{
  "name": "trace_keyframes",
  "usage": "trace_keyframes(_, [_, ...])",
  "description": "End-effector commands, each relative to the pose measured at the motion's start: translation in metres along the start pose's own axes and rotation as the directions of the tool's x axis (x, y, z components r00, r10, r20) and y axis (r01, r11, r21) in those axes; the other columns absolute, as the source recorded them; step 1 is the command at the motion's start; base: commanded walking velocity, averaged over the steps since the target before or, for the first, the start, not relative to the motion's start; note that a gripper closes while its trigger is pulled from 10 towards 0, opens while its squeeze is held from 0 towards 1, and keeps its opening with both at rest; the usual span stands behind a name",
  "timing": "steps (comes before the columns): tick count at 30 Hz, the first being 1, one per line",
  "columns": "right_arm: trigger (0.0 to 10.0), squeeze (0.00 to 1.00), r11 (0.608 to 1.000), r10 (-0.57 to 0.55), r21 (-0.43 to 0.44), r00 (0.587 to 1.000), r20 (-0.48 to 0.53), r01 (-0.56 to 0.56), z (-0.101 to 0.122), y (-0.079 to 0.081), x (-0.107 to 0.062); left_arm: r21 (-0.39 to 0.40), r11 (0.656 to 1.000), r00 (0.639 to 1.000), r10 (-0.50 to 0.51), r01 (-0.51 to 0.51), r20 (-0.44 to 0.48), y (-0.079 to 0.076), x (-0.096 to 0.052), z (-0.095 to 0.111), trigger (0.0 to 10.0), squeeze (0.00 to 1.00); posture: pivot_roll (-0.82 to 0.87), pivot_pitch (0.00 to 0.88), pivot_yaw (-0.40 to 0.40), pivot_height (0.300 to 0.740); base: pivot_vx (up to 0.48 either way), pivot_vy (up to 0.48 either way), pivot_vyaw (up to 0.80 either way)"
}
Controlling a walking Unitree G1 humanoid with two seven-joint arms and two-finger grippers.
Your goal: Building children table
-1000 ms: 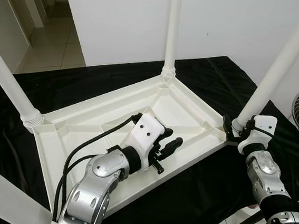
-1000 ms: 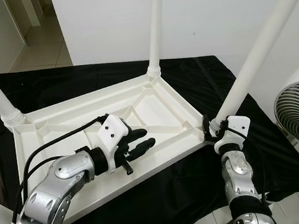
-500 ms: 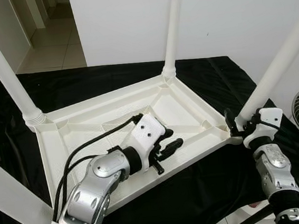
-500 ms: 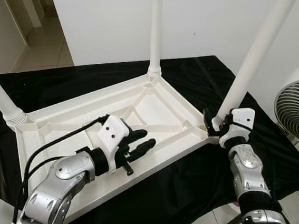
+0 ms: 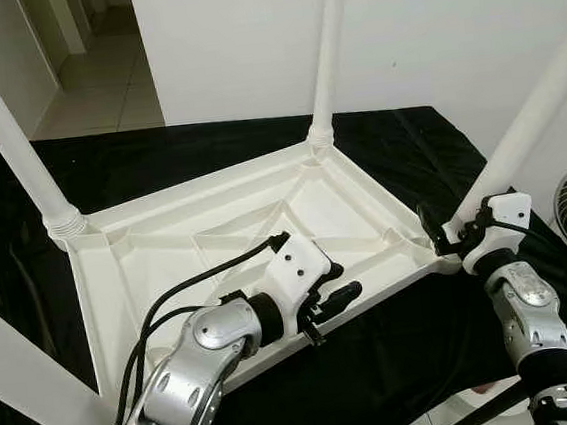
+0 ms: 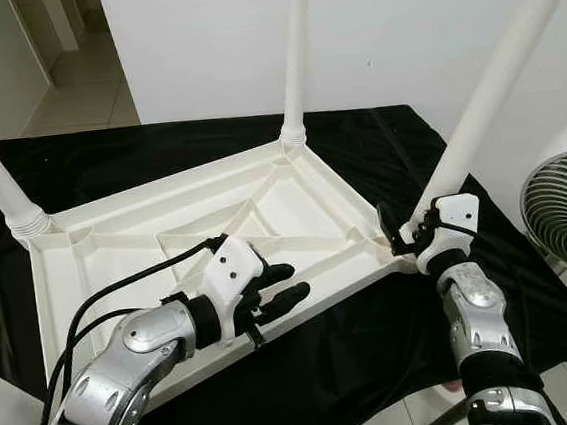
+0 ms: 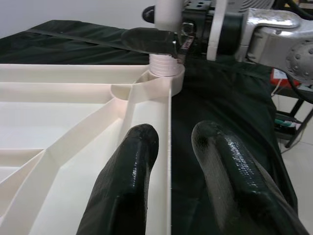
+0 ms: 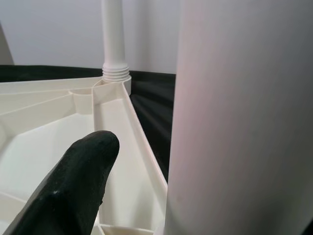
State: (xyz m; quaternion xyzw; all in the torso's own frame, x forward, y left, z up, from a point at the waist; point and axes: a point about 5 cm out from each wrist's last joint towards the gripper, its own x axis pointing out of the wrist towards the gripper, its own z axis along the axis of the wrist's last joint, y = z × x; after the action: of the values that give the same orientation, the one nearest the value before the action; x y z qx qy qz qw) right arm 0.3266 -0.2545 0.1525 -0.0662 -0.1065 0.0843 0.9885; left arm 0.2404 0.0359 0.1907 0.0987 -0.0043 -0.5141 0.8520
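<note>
A white plastic children's table (image 5: 166, 244) lies upside down on a black cloth, with its legs pointing up. My left gripper (image 5: 337, 285) is open at the table's near long rim. In the left wrist view its fingers (image 7: 132, 166) straddle that rim, pointing toward the near right corner. My right gripper (image 5: 438, 235) is at the base of the near right leg (image 5: 527, 129). In the right wrist view one black finger (image 8: 73, 181) stands a little apart from this leg (image 8: 239, 117), on the table's inner side. The other finger is hidden.
Three more legs stand up: far corner (image 5: 326, 48), left corner (image 5: 4, 129), near left (image 5: 29, 388). A white fan (image 6: 565, 215) stands on the floor at the right. The black cloth (image 5: 398, 362) covers the surface up to the front edge.
My left gripper has slid right and nearer, from inside the tabletop to its near rim. My right gripper stays at the leg base, its wrist slightly turned.
</note>
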Motion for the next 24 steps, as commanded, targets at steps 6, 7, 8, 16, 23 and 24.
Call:
trace_keyframes(6, [10.0,0.00,0.999,0.047,-0.015,0.998,-0.039,-0.048,-0.002,-0.004,-0.001,0.004,1.000,1.000,0.024,-0.024,-0.007,0.000,0.001,-0.001,10.0,0.00,0.05,0.063,-0.014,0.740,0.000,0.000,0.00])
trace_keyframes(7, [10.0,0.00,0.999,0.050,-0.020,0.998,-0.041,-0.051,-0.001,-0.007,-0.002,0.006,1.000,1.000,0.025,-0.025,-0.006,0.000,0.001,0.000,10.0,0.00,0.05,0.065,-0.015,0.740,0.000,0.000,0.00])
trace_keyframes(8, [10.0,0.00,0.998,0.052,-0.027,0.998,-0.042,-0.054,-0.001,-0.009,-0.003,0.007,1.000,1.000,0.026,-0.026,-0.005,0.000,0.001,0.000,10.0,0.00,0.05,0.065,-0.015,0.740,0.000,0.000,0.00])
trace_keyframes(16, [10.0,0.00,0.997,0.060,-0.043,0.997,-0.049,-0.063,0.003,-0.018,-0.008,0.007,1.000,1.000,0.031,-0.031,0.000,0.001,0.000,0.002,10.0,0.00,0.04,0.067,-0.015,0.740,0.000,0.000,0.00])
trace_keyframes(23, [1.8,0.00,0.997,0.060,-0.038,0.997,-0.051,-0.062,0.004,-0.021,-0.009,0.008,1.000,1.000,0.030,-0.030,0.003,0.001,0.000,0.002,10.0,0.00,0.04,0.066,-0.012,0.740,0.000,0.000,0.00])
trace_keyframes(24, [0.0,0.00,0.998,0.063,-0.025,0.997,-0.047,-0.064,0.005,-0.021,-0.008,0.009,1.000,1.000,0.030,-0.030,0.004,0.001,0.000,0.003,10.0,0.00,0.04,0.066,-0.010,0.740,0.000,0.000,0.00])
